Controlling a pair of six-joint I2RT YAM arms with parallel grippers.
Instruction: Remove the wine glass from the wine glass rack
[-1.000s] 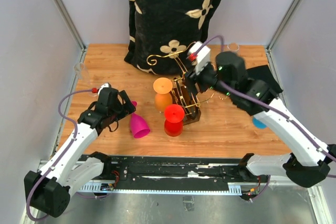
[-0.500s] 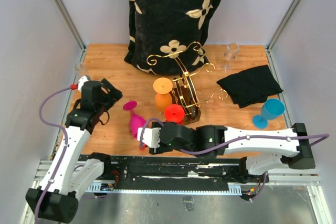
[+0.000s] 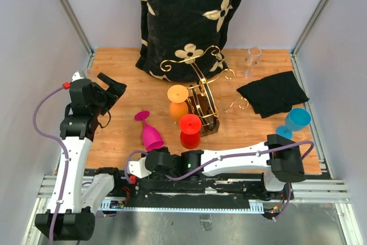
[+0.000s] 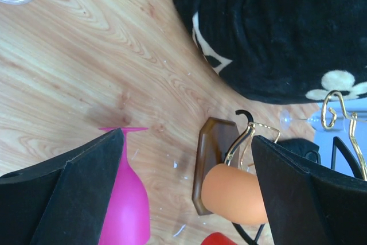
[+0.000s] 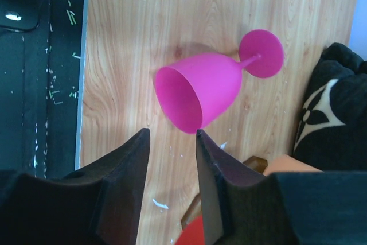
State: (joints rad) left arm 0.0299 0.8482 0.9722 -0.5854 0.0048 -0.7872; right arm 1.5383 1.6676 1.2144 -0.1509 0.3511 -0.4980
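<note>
The gold wire wine glass rack (image 3: 205, 93) stands mid-table on its dark brown base (image 3: 210, 125). An orange wine glass (image 3: 178, 102) and a red wine glass (image 3: 190, 131) are at its left side. A pink wine glass (image 3: 151, 134) lies on its side on the table. My left gripper (image 3: 114, 87) is raised at the far left, open and empty; its view shows the pink glass (image 4: 123, 199), the orange glass (image 4: 232, 193) and the rack base (image 4: 209, 159). My right gripper (image 5: 170, 133) is low at the near edge, jaws narrowly apart and empty, just short of the pink glass (image 5: 212, 90).
A black floral cushion (image 3: 186, 15) stands behind the rack. A black cloth (image 3: 274, 93) and a blue glass (image 3: 295, 121) are at the right. Clear glasses stand at the back right (image 3: 252, 58) and the far left (image 3: 86, 74).
My right arm left the rack and swung down to the near edge, ending left of centre. My left gripper drew back to the left and up, away from the pink glass.
</note>
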